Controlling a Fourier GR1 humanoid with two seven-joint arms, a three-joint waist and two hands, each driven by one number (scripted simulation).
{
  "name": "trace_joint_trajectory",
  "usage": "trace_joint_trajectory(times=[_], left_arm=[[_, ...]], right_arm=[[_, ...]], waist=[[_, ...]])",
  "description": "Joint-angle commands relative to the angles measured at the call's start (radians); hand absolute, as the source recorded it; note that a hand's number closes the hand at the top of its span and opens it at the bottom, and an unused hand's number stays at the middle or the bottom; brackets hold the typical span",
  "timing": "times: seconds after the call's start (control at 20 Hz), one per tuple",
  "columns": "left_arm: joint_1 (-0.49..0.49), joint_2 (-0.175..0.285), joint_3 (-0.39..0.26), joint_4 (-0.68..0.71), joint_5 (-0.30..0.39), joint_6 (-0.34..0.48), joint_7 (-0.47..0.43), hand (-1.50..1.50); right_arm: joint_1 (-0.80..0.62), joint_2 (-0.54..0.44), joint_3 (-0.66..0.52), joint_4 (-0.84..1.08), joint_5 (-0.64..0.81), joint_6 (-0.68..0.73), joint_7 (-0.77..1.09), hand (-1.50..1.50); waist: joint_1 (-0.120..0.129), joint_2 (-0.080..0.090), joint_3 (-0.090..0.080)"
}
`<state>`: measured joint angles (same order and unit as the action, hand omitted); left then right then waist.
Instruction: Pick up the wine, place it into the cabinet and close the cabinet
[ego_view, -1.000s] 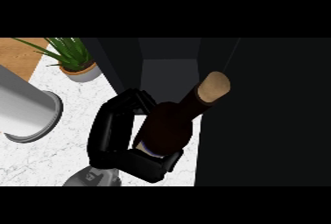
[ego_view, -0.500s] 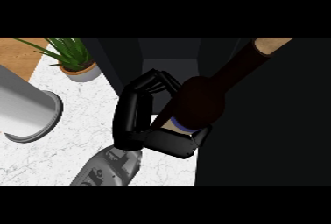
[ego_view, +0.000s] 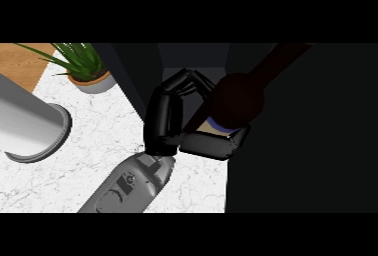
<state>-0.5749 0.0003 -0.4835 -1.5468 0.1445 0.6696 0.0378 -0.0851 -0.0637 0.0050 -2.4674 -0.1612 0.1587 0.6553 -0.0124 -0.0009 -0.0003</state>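
Dark wine (ego_view: 236, 100) sat clasped in the left hand (ego_view: 166, 117), within the cabinet (ego_view: 310, 150) at right. The placing step looked underway; the next move probably called for setting it down and releasing.

We see the dark brown wine bottle (ego_view: 236, 100) tilted at the front of the dark cabinet (ego_view: 193, 56). Its neck points up and to the right. A pale label with a blue stripe sits near its bottom. The cabinet is open.

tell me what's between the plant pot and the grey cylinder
Nothing: in the head view only a bare stretch of white counter separates the plant pot from the grey cylinder.
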Motion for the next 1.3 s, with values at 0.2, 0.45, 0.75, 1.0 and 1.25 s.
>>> trace_joint_trajectory(times=[0.2, 0.45, 0.75, 1.0, 1.25], left_arm=[[0.026, 0.0, -0.078, 0.085, 0.147, 0.112, -0.156, 1.5], [0.058, 0.0, -0.057, 0.143, 0.201, 0.077, -0.254, 1.5], [0.041, 0.027, 0.019, 0.253, 0.138, -0.025, -0.266, 1.5], [0.001, 0.0, -0.031, 0.319, 0.127, 0.068, -0.313, 1.5], [0.05, 0.006, 0.046, 0.373, 0.134, -0.026, -0.395, 1.5]], right_arm=[[-0.029, -0.02, -0.012, -0.108, -0.09, -0.021, 0.088, -1.5], [0.032, 0.009, 0.01, -0.111, -0.062, -0.009, 0.029, -1.5], [0.087, -0.003, -0.026, -0.099, -0.085, 0.029, -0.029, -1.5], [0.084, -0.02, -0.057, -0.115, -0.119, 0.043, -0.02, -1.5], [0.02, -0.002, -0.012, -0.092, -0.068, -0.007, 0.041, -1.5]], waist=[[-0.004, 0.001, 0.0], [-0.003, 0.001, 0.0], [0.002, 0.0, 0.001], [-0.003, 0.0, 0.001], [0.005, 0.001, 0.0]])
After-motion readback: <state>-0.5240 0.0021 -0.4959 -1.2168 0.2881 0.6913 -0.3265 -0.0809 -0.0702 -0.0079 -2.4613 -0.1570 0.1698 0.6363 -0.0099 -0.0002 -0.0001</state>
